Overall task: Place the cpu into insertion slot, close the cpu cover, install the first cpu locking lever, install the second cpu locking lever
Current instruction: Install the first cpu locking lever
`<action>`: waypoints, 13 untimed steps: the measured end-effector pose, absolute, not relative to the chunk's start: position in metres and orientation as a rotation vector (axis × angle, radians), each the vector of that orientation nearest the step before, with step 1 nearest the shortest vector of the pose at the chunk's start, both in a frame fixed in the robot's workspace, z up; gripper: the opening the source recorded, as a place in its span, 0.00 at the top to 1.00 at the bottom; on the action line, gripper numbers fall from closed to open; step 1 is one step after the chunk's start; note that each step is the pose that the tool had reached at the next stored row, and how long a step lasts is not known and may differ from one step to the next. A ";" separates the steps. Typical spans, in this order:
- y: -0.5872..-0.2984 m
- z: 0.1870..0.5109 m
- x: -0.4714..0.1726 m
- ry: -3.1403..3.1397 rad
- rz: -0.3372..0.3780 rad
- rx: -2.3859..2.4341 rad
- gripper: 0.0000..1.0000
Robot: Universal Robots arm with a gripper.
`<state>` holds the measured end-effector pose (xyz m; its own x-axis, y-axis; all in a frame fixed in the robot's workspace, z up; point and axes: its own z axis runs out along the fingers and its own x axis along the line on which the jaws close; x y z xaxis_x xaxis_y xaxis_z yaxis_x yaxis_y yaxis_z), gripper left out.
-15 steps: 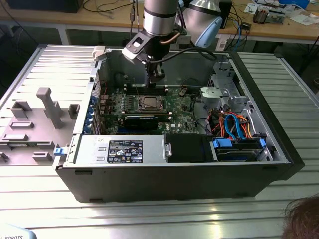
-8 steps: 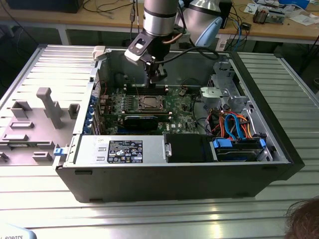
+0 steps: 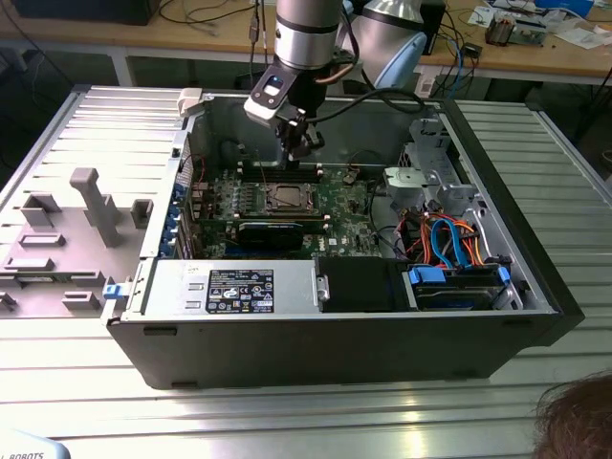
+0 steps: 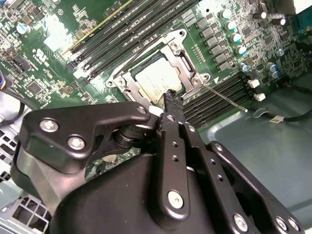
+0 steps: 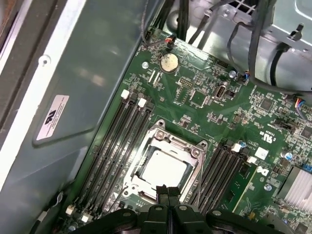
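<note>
The cpu (image 5: 163,168) (image 4: 157,78) lies flat in the insertion slot (image 4: 126,80) on the green motherboard (image 3: 335,196). The cpu cover (image 5: 171,142) (image 4: 184,59) is down around it, its window framing the silver top. A thin wire lever (image 4: 228,99) sticks up from one corner of the socket, over the memory slots. My gripper (image 3: 298,143) (image 4: 170,97) (image 5: 165,191) hangs just above the socket's edge, shut, with nothing between its fingers.
The motherboard sits inside an open black computer case (image 3: 535,258) on a metal table. A black heat sink (image 3: 277,232) and power supply (image 3: 239,287) lie in front of the socket, and drive bays with cables (image 3: 449,239) at the exterior view's right. A person's head (image 3: 574,421) shows at the corner.
</note>
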<state>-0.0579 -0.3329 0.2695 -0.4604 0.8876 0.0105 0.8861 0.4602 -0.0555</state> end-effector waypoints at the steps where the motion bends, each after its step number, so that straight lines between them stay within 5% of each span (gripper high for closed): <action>1: -0.333 0.269 -0.058 -2.670 0.066 -1.582 0.89; 13: -0.333 0.270 -0.058 -2.760 0.069 -1.424 0.89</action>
<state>-0.0579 -0.3329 0.2695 -0.5792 0.8151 0.0105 0.8136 0.5788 -0.0555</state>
